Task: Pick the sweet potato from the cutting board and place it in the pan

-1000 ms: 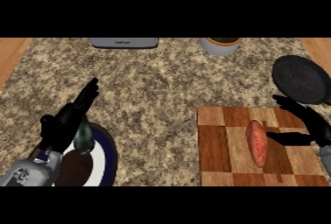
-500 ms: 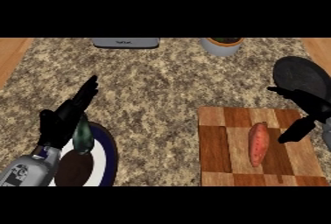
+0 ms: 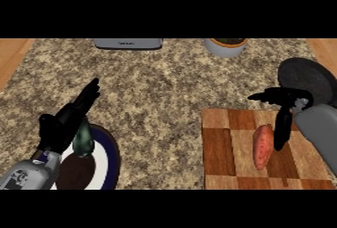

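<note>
Orange-red sweet potato [image 3: 262, 146]: lying lengthwise on the wooden cutting board [image 3: 227, 151], toward its right half, long axis running from near edge to far edge, ends tapered. Just beside it on the right, the right hand [image 3: 284, 115], fingers straight and spread, pointing left near the potato's far end, thumb pointing down along its flank; nothing held, and contact with the skin impossible to tell. Beyond the board's far right corner, the dark round pan [image 3: 309, 78], near enough for a short carry.

Probably firm and fairly dense, no give under the fingers, hardly fragile; smooth rounded skin, so likely to roll or slip if pinched at a narrow tip. Best taken across the thick middle, thumb on one long side and fingers on the other.

At the left, the left hand [image 3: 63, 124], open, fingers straight and pointing away, resting over a plate [image 3: 109, 152] with a green vegetable [image 3: 83, 140] on it.
</note>
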